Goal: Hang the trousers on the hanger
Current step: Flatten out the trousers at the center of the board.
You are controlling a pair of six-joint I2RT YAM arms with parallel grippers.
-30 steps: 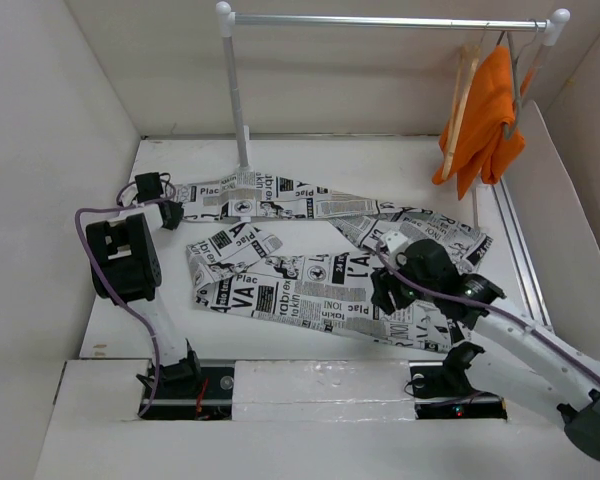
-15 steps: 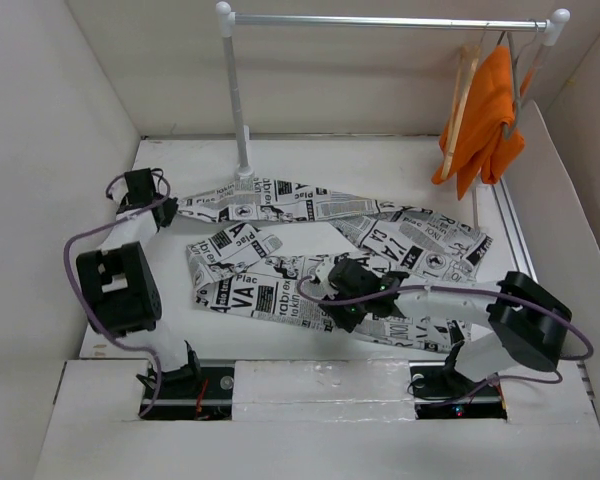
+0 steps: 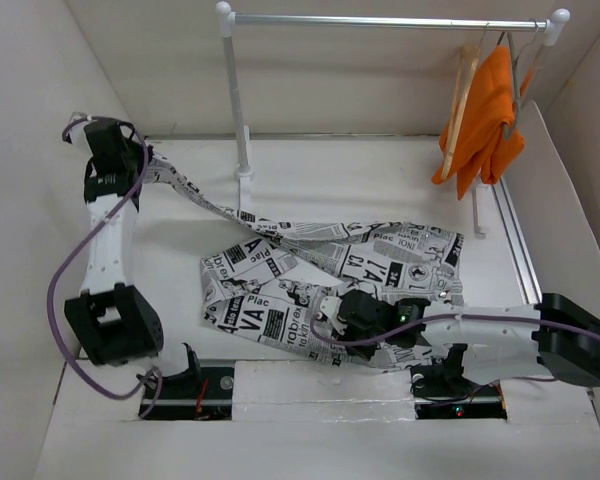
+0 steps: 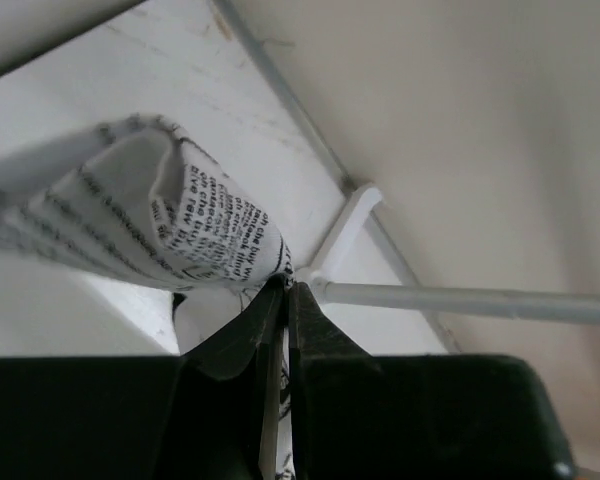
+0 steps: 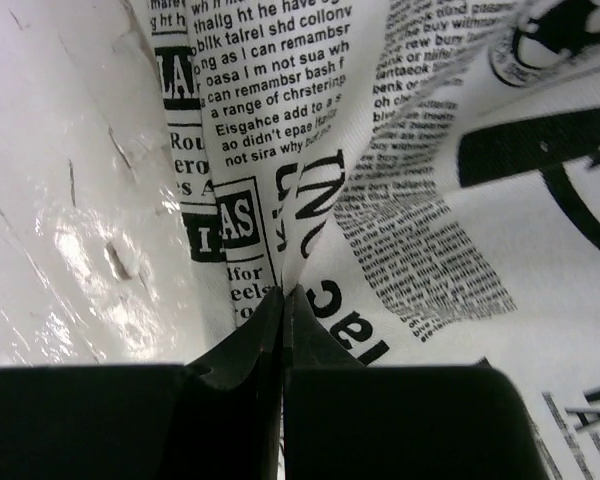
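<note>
Trousers (image 3: 360,255): where do they lie, and what are they like?
— Soft white cloth, printed all over with black newsprint. They lie rumpled in loose folds on the glossy white counter (image 3: 320,170). One narrow band is drawn out toward the far left corner.
— What holds that band?
— The left pincer (image 4: 285,285). Its black jaws are pressed together on a folded edge of the cloth.
— And the right pincer (image 5: 283,292)?
— It sits low over the near folds, its jaws closed on a pinched ridge of fabric.
— Where is the hanger (image 3: 463,95)?
— The tan wooden triangle hangs from the metal rail (image 3: 380,20) at the far right. It is just beside the orange garment (image 3: 485,110) and well apart from the trousers.
</note>
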